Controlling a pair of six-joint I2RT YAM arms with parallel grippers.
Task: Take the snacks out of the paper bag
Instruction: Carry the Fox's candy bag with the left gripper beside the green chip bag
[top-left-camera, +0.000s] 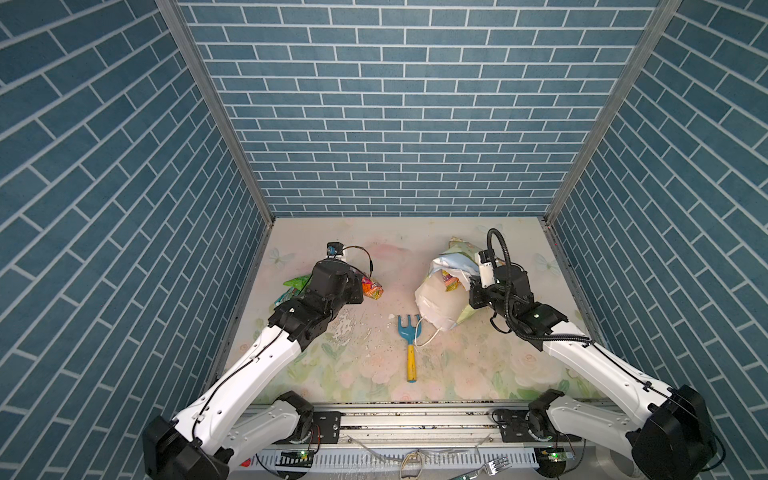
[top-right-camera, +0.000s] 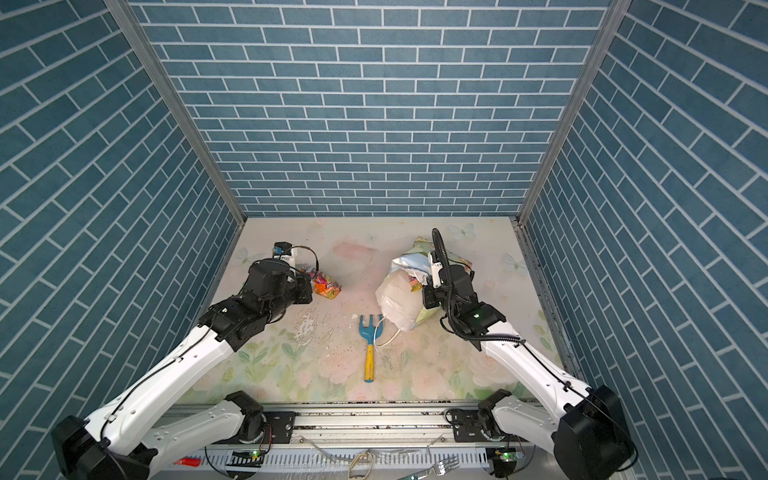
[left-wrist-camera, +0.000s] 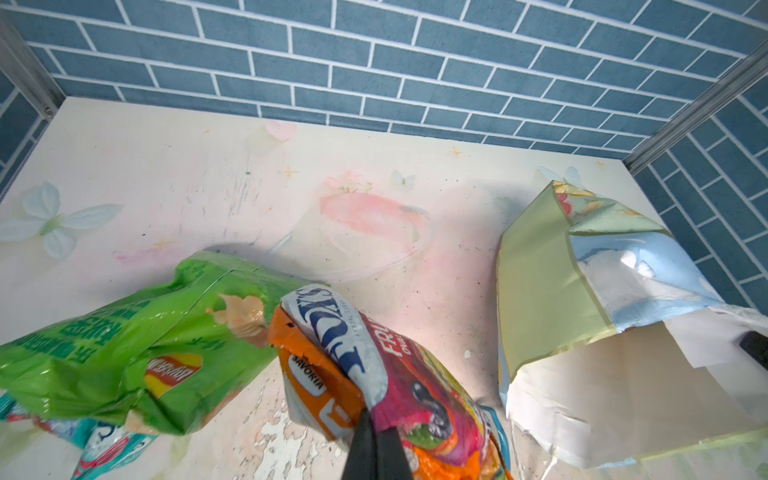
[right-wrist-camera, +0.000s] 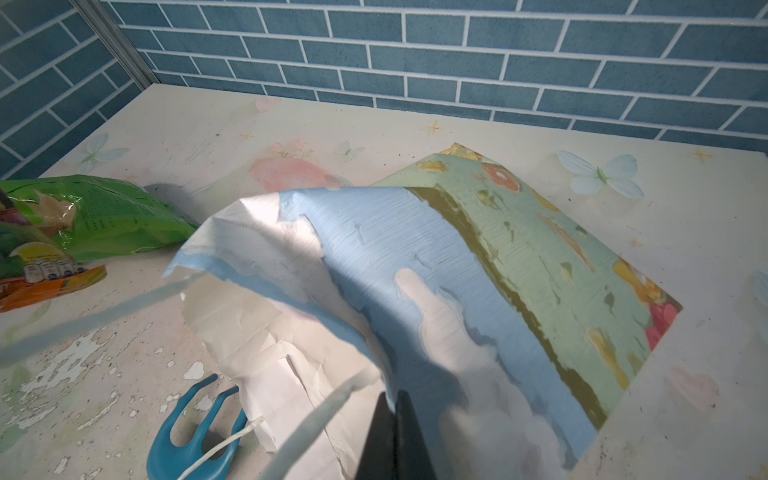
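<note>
The paper bag (top-left-camera: 436, 303) (top-right-camera: 397, 301) lies on its side at the right, mouth toward the front left. My right gripper (right-wrist-camera: 395, 401) is shut on its upper rim and holds the mouth up. In both top views a small colourful packet (top-left-camera: 451, 281) (top-right-camera: 414, 284) shows inside. Left of the table's middle, my left gripper (left-wrist-camera: 376, 419) is shut on the orange-red fruit-print packet (left-wrist-camera: 419, 374) (top-left-camera: 372, 288), low over the table. A small orange packet (left-wrist-camera: 320, 386) presses against it. The large green packet (left-wrist-camera: 124, 332) (top-left-camera: 297, 282) and a teal-white packet (left-wrist-camera: 104, 449) lie beside it.
A toy rake (top-left-camera: 409, 345) (top-right-camera: 369, 345) with a blue head and yellow handle lies at the middle front. The bag's white cord handle (top-left-camera: 428, 336) loops over its prongs. Blue brick walls close three sides; a metal rail (top-left-camera: 415, 419) runs along the front.
</note>
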